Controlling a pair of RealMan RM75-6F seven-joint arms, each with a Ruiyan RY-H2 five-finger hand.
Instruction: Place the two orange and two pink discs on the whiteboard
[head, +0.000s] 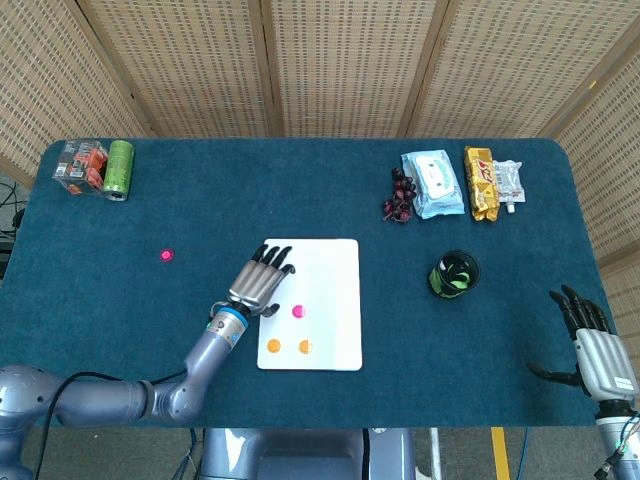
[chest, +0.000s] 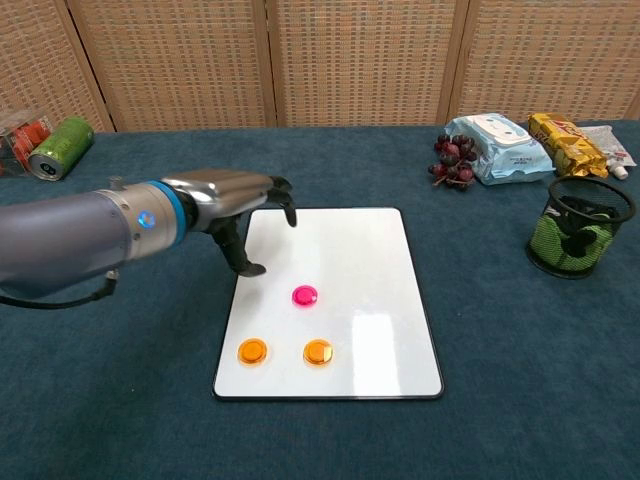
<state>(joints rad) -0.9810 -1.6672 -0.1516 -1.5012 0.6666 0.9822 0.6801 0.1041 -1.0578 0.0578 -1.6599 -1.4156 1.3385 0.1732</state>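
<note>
The flat white rectangular whiteboard lies at the centre of the dark blue cloth-covered table. Two round orange discs rest side by side on the board near its front edge. One round pink disc rests on the board just beyond them, toward 12 o'clock from the orange pair. The second pink disc lies on the cloth well apart from the board, at roughly 9 o'clock from it.

The left hand is positioned over the board's left edge, at 10 o'clock from the pink disc on the board and apart from it. Its fingers are spread and hold nothing.

The right hand appears in the head view only, at the table's front right corner. Its fingers are apart and hold nothing.

At the far left corner are a green metal can lying on its side and a clear plastic box with red contents. At 1 o'clock from the board are dark grapes, a blue wet-wipe pack, a yellow snack packet and a small white pouch. A black mesh cup holding something green stands at 3 o'clock from the board.
</note>
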